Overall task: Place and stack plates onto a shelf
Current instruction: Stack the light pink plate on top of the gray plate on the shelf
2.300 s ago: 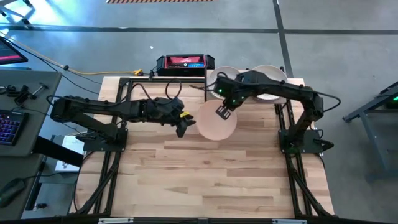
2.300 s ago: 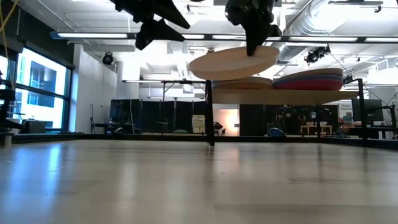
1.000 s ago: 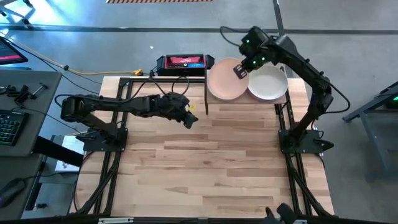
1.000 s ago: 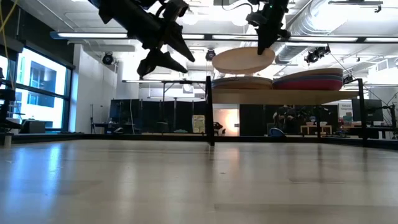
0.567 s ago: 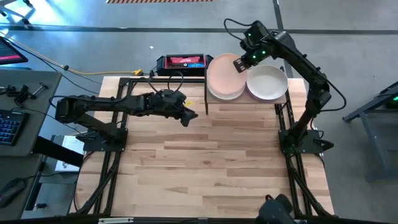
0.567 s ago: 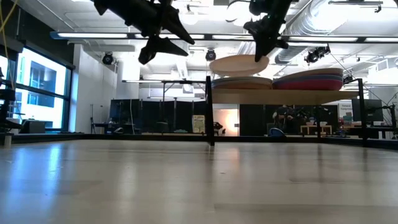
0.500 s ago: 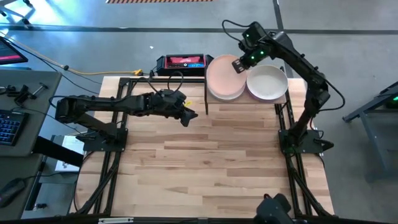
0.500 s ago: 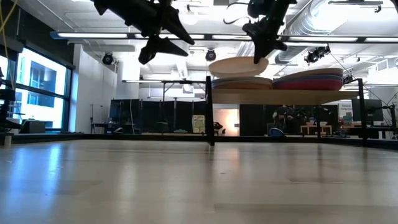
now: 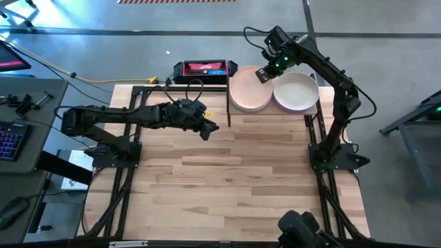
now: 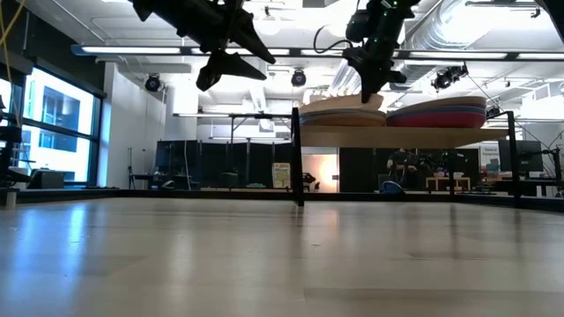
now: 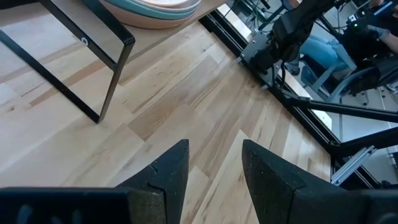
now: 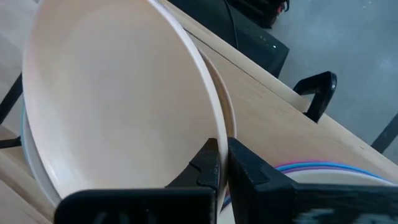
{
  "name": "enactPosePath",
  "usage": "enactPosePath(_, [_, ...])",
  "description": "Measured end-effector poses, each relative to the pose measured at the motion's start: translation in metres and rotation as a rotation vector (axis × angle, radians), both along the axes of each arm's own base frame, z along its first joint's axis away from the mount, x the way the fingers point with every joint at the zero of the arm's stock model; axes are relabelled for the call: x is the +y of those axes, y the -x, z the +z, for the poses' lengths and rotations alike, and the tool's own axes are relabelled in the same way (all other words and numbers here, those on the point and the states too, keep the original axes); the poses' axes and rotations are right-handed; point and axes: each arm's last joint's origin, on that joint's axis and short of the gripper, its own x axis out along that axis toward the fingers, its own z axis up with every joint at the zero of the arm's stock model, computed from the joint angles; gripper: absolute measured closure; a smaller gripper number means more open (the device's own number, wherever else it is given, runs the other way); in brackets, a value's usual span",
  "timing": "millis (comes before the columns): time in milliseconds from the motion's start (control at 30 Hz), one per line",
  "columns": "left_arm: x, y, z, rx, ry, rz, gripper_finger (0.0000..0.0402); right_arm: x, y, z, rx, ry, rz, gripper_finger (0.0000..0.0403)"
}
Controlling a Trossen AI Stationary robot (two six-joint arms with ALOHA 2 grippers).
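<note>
Right wrist view: fingers pinch peach-pink plate rim; lower plates mostly hidden.

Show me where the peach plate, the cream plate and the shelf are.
peach plate [image 9: 247, 88], high view, middle of its face.
cream plate [image 9: 296, 93], high view, middle of its top face.
shelf [image 10: 414, 136], low view, front edge of its board.

The room has a grey concrete floor around the pale slatted wood desk. At 9 o'clock stands a grey side table with a backlit keyboard. In the low view, large windows are at 9 o'clock, strip lights and silver ducts hang from the ceiling.
</note>
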Motion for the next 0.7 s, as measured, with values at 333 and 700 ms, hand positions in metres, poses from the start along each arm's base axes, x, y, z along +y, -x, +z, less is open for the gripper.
enactPosePath(333, [0.0, 0.0, 0.0, 0.0, 0.003, 0.002, 0.0264, -0.0006, -0.0006, -0.0011, 0.01, 0.007, 0.024, 0.0402])
enactPosePath(700, [0.0, 0.0, 0.0, -0.002, 0.013, 0.007, 0.0264, 0.0015, 0.0012, -0.0023, 0.031, -0.016, 0.032, 0.0402])
